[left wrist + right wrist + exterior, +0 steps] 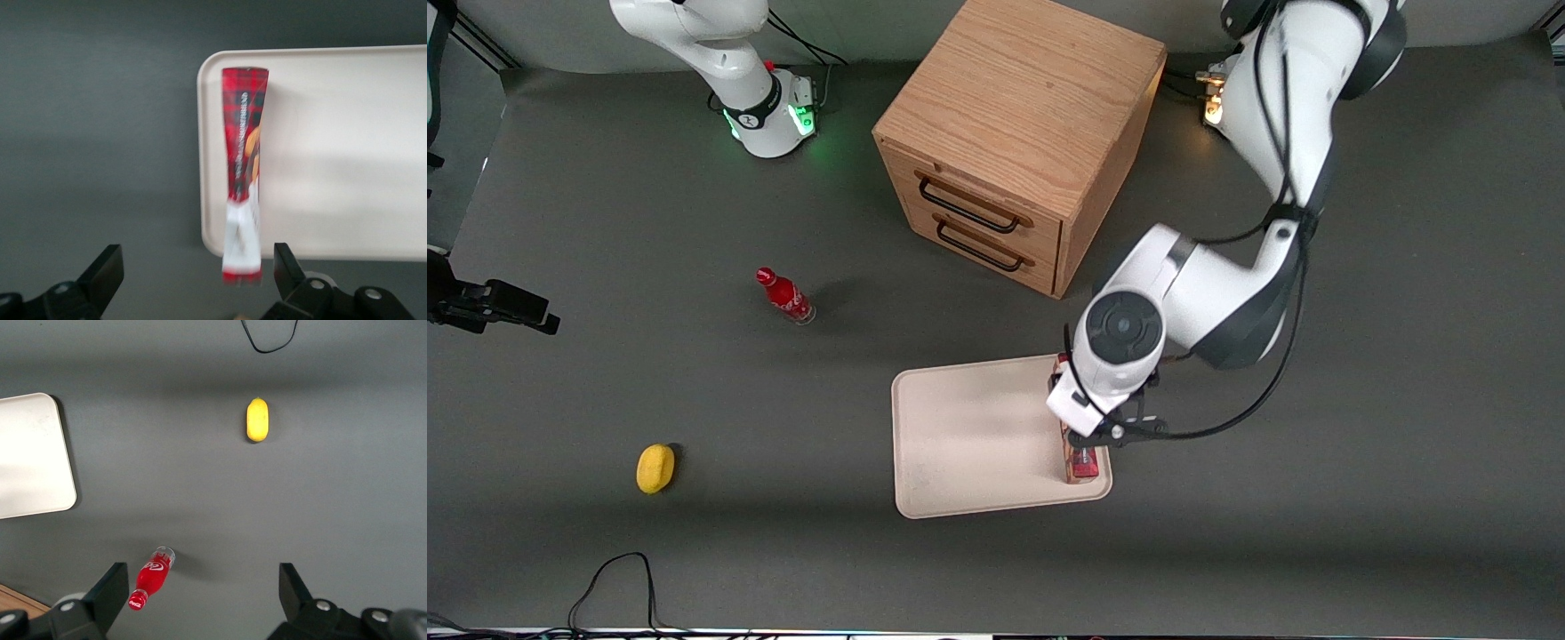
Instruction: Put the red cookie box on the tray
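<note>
Mostly the arm is hiding the box (1082,465) in the front view; only its nearer end is showing. Standing on its narrow edge, the box is resting on the tray (969,436) along the rim toward the working arm's end. White lettering is running along its edge but cannot be read. Above it the gripper (199,275) is hovering with fingers (105,270) spread wide, gripping nothing, the box's white end lying between them.
</note>
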